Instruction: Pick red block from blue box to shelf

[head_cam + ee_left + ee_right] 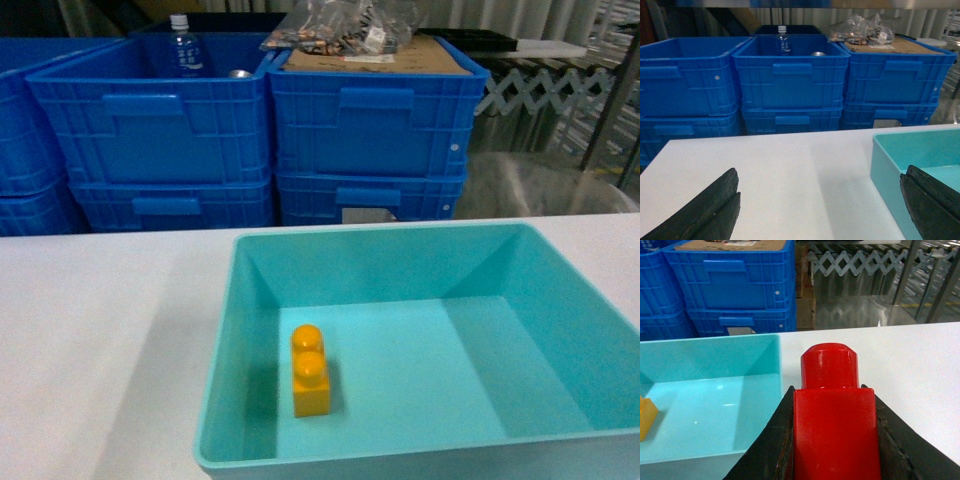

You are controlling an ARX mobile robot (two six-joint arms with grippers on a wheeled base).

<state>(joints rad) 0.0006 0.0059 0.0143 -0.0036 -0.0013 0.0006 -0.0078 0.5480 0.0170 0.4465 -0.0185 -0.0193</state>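
Observation:
The red block (832, 430), stud pointing forward, is clamped between the black fingers of my right gripper (829, 390). It hangs over the white table just right of the blue box (710, 360). The blue box (222, 330) is a turquoise tray at the table's front. My left gripper (820, 182) is open over bare table, its right finger (930, 205) beside the tray's left wall (885, 165). Silver steel posts of the shelf (906, 270) stand at the back right. Neither gripper shows in the head view.
A yellow-orange two-stud brick (310, 370) lies in the tray's left half. Stacked dark blue crates (160, 130) line the far side of the table, one holding a water bottle (183, 45), another topped with cardboard and bagged parts (350, 30).

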